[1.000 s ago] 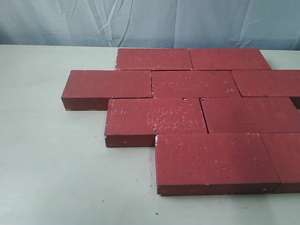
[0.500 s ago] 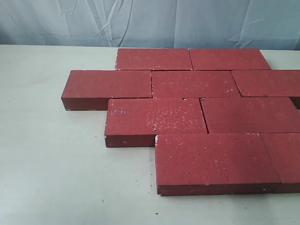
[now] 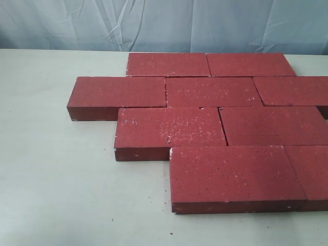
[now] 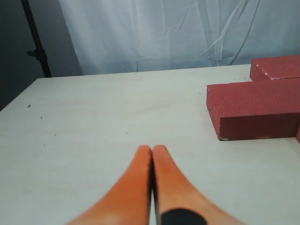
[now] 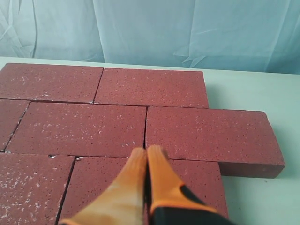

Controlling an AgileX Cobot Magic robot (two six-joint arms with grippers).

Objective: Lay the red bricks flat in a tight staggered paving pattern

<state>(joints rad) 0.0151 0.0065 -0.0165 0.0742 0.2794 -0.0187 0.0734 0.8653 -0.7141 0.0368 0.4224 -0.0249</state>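
Several red bricks (image 3: 215,92) lie flat and close together in four staggered rows on the pale table (image 3: 56,169); the nearest brick (image 3: 233,177) sits at the front right. No gripper shows in the exterior view. In the left wrist view my left gripper (image 4: 152,149) is shut with nothing in it, above bare table, apart from the brick corner (image 4: 255,110). In the right wrist view my right gripper (image 5: 146,150) is shut and empty, hovering over the laid red bricks (image 5: 84,129) near a joint.
A wrinkled blue-white curtain (image 3: 164,23) hangs behind the table. A dark stand (image 4: 35,40) rises off the table's far corner in the left wrist view. Bare tabletop (image 4: 117,108) stretches beside the bricks.
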